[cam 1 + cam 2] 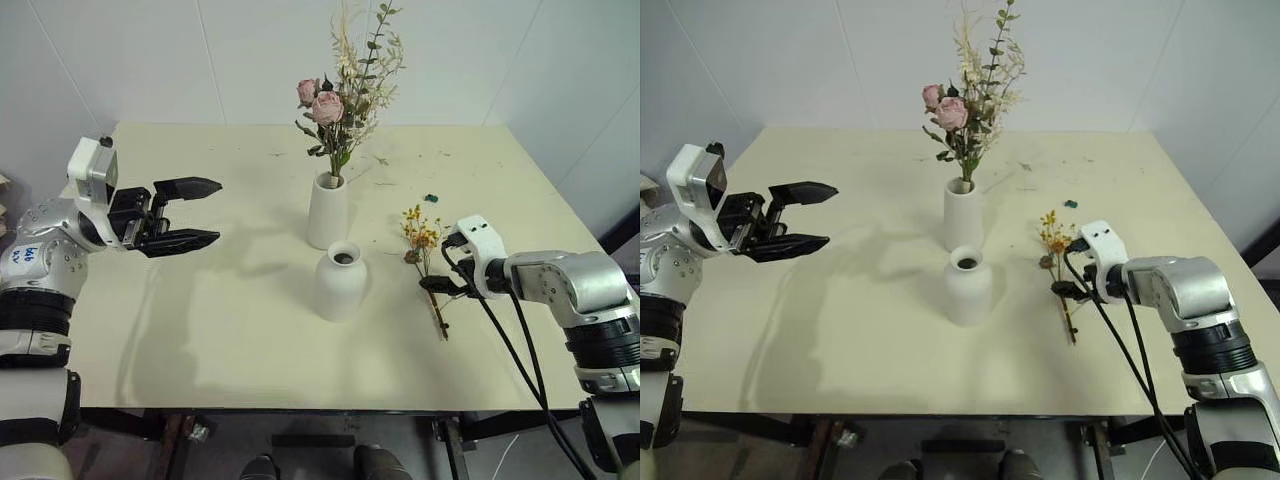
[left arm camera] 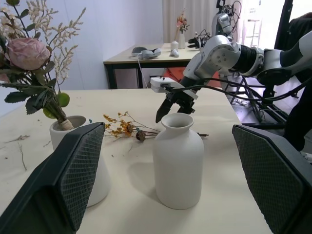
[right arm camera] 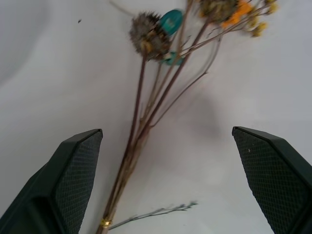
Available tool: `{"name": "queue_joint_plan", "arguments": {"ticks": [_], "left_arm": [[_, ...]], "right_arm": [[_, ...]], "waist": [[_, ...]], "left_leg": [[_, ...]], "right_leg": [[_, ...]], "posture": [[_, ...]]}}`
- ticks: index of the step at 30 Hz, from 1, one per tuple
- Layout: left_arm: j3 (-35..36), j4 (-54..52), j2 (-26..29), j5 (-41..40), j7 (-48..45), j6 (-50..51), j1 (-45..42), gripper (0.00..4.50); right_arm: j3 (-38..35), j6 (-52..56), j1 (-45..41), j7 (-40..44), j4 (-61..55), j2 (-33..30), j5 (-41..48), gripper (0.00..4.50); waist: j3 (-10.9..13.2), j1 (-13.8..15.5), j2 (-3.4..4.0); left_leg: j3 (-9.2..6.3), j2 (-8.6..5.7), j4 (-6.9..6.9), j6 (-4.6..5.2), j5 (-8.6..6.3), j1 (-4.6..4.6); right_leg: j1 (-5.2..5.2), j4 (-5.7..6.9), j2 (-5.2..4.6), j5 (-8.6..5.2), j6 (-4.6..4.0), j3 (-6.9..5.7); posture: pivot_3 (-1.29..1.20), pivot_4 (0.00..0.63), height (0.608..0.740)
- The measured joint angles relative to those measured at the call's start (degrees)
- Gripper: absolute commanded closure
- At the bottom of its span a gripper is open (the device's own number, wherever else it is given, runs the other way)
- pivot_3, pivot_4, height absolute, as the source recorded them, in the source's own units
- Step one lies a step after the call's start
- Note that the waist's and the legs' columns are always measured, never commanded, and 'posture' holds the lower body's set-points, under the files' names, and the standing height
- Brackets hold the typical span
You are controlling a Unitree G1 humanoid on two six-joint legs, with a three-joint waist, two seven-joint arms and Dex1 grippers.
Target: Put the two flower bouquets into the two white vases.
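**Matt ceramic, dry stems**

Both white vases, the taller vase and the rounded vase, are looking matt and smooth like ceramic. The table is showing a dull cream top. The gripper pads are appearing finely cross-hatched.

On the table, the tall vase stands behind the short vase, near the middle, with the big bouquet standing in it. The small sprig lies flat on the table to the right of both vases. The right gripper hangs just over the sprig's stems, jaws spread to either side of them, and the left gripper hangs wide apart, well to the left of the vases.
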Motion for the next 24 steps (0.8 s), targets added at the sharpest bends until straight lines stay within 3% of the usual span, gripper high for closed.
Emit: {"name": "queue_joint_plan", "arguments": {"ticks": [13, 17, 24], "left_arm": [[-0.1, -1.7, 2.3, -1.2, 0.0, 1.0, 1.7, 0.03], [-0.4, -1.8, 3.3, -1.2, 0.0, 1.4, 2.8, 0.00], [-0.4, -1.9, 3.6, -1.2, 0.0, 1.4, 3.4, 0.00]], "right_arm": [[4.2, 11.6, -1.7, -0.4, -5.5, 1.3, -2.7, 0.00], [4.1, 13.8, -1.7, -0.6, -6.8, 1.7, -2.8, 1.09], [3.5, 15.5, -1.5, -1.1, -8.2, 2.7, -3.0, 3.39]], "waist": [[0.0, 0.0, -0.01], [0.0, 0.0, -0.02], [0.0, 0.1, -0.04]], "left_leg": [[-0.01, 0.00, 0.00, 0.03, -0.02, 0.00], [-0.01, 0.01, 0.00, 0.05, -0.03, 0.00], [-0.01, 0.01, 0.02, 0.06, -0.04, 0.00]], "right_leg": [[-0.02, 0.02, 0.00, -0.02, -0.03, -0.01], [-0.02, 0.00, 0.00, -0.02, -0.03, -0.01], [-0.01, 0.01, 0.00, -0.02, -0.04, -0.01]], "posture": [[0.00, 0.150, 0.740], [0.00, 0.150, 0.740], [0.00, 0.150, 0.740]]}}
